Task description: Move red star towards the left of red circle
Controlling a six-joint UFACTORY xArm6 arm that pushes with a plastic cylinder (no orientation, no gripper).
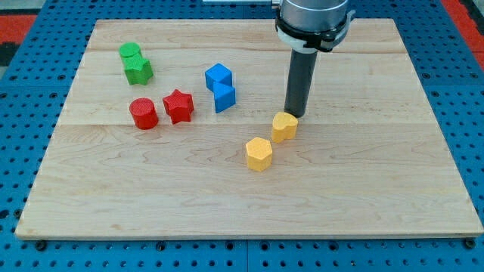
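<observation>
Red star (178,105) flat on board, just right of red circle (143,113), nearly touching; both upright, left-centre.

Blue blocks (220,87) between my tip (293,115) and red star (178,106), perhaps blocking.

Wooden board (363,196) carries: green pair (135,63), red circle (143,114), red star (178,106), blue pair (220,87), two yellow blocks (271,140).
</observation>
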